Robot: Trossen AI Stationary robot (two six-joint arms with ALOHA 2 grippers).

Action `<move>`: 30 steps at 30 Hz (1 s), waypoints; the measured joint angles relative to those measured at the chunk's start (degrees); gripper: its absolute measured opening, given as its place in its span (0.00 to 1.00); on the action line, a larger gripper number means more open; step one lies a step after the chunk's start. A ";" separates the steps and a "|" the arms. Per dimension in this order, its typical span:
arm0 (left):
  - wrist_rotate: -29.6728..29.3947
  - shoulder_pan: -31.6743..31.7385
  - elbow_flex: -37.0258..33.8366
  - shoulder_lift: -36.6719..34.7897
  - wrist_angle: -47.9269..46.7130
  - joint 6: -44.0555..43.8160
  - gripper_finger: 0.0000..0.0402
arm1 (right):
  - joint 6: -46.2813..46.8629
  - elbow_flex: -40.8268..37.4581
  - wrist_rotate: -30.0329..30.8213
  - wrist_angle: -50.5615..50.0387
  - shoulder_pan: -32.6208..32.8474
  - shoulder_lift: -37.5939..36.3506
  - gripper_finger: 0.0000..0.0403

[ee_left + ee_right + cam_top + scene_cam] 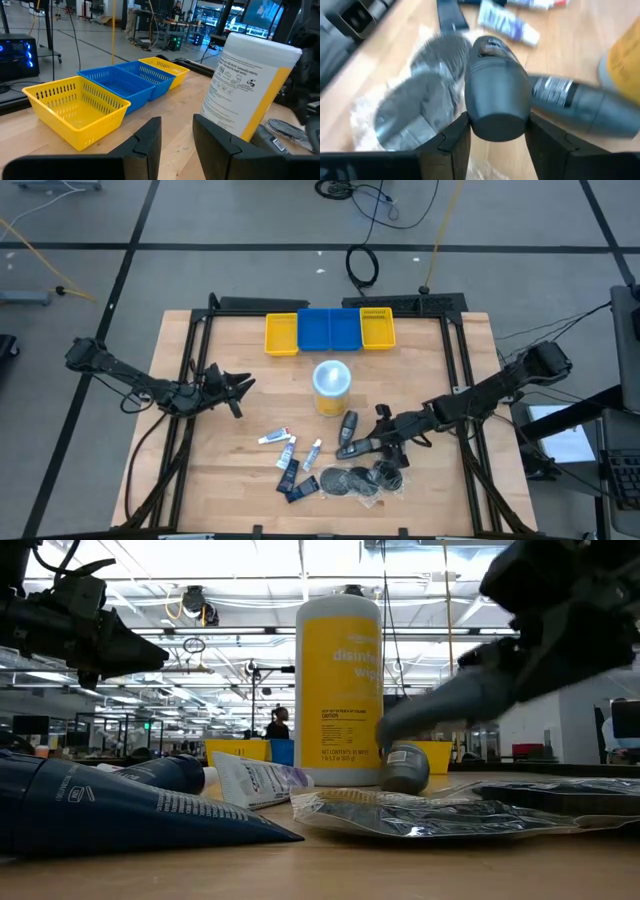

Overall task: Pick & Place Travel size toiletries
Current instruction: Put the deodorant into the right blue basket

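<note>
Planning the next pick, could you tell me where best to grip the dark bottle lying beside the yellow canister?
Take the bottle across its mid-body from straight above, probably: it lies flat with both long sides free, while the canister crowds one end.

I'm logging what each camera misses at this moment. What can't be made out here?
- Right wrist view: the label on the dark bottle held in the right claw is smeared by motion blur.
- Low view: the bins are mostly hidden behind the yellow wipes canister.
- High view: print on the white tubes and round grey packets is too small to read.
- Left wrist view: the packets are cut off at the picture's edge; the left claw hovers open.
</note>
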 joint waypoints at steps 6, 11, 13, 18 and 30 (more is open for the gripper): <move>0.00 0.01 0.00 0.00 0.00 0.02 0.28 | -1.64 0.00 1.39 -0.87 0.01 -4.60 0.34; 0.00 0.00 0.00 0.00 0.00 0.04 0.28 | -1.58 0.00 3.01 -3.01 0.01 -5.71 0.30; 0.00 0.00 -0.02 0.00 0.06 0.07 0.28 | -1.61 0.00 3.00 -3.05 0.01 -5.71 0.27; 0.00 0.00 -0.01 0.00 0.13 0.07 0.28 | -1.20 0.00 2.82 -5.70 0.01 -5.68 0.18; 0.02 0.00 -0.01 0.00 0.26 -0.31 0.28 | 3.75 0.00 2.82 -3.64 0.03 -1.89 0.30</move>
